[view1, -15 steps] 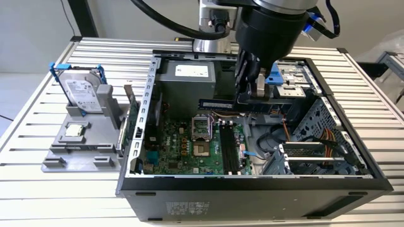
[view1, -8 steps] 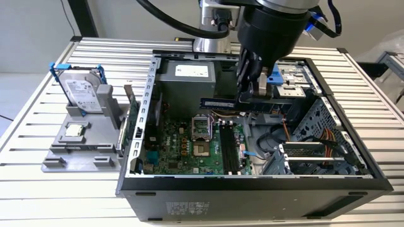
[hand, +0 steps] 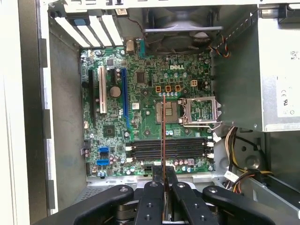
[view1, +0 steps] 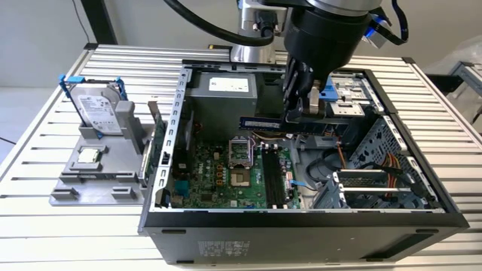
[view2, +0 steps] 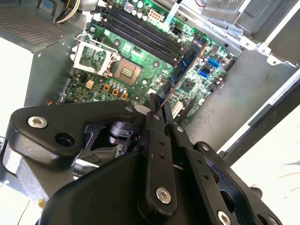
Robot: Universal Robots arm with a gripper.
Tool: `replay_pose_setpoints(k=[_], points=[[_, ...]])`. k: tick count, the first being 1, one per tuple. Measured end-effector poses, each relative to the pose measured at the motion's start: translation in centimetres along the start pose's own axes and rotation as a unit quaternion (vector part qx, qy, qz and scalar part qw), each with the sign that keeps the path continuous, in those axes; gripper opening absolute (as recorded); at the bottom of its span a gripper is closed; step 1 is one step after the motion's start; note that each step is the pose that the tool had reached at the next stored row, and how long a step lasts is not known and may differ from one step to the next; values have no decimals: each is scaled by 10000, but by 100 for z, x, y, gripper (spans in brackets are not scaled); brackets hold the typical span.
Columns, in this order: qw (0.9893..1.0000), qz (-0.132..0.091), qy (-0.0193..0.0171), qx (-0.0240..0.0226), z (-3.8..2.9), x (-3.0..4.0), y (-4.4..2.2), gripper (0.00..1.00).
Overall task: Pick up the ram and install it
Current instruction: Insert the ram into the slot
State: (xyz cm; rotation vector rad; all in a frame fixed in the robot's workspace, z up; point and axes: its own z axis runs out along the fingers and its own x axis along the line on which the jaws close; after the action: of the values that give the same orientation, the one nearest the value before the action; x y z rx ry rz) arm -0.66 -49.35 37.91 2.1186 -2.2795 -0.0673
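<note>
My gripper (view1: 301,117) is shut on the ram (view1: 294,125), a long, thin, dark stick held level on its edge above the open computer case (view1: 301,217). It hangs over the green motherboard (view1: 226,180), up from the black memory slots (view1: 272,178). In the first wrist view the ram (hand: 163,136) is a thin edge-on line running out from the gripper (hand: 164,172), lying crosswise to the memory slots (hand: 168,149). In the second wrist view the ram (view2: 183,63) reaches out from the gripper (view2: 158,104) beside the slots (view2: 140,33).
A grey holder (view1: 98,175) on the exterior view's left carries a silver hard drive (view1: 98,110) in a blue frame and a small square processor chip (view1: 90,156). Inside the case are a power supply (view1: 222,96), an open processor socket (view1: 239,149), coloured cables (view1: 391,169) and a drive cage (view1: 376,192).
</note>
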Motion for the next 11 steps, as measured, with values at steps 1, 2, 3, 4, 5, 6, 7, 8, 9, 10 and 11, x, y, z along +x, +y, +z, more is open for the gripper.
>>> replay_pose_setpoints(k=[1,2,3,4,5,6,7,8,9,10,11], points=[[10000,0,0,0,0,0,0,0],[10000,0,0,0,0,0,0,0],[10000,0,0,0,0,0,-1,0],[10000,0,0,0,0,0,-1,0],[10000,0,0,0,0,0,-1,0],[10000,4,0,0,0,0,-1,0],[10000,17,-1,0,0,0,-1,0],[10000,40,-3,0,0,0,-1,0],[10000,78,-4,1,0,-1,-1,0],[9999,124,-6,1,0,-1,-2,0],[9999,172,-9,1,0,0,-2,0]])
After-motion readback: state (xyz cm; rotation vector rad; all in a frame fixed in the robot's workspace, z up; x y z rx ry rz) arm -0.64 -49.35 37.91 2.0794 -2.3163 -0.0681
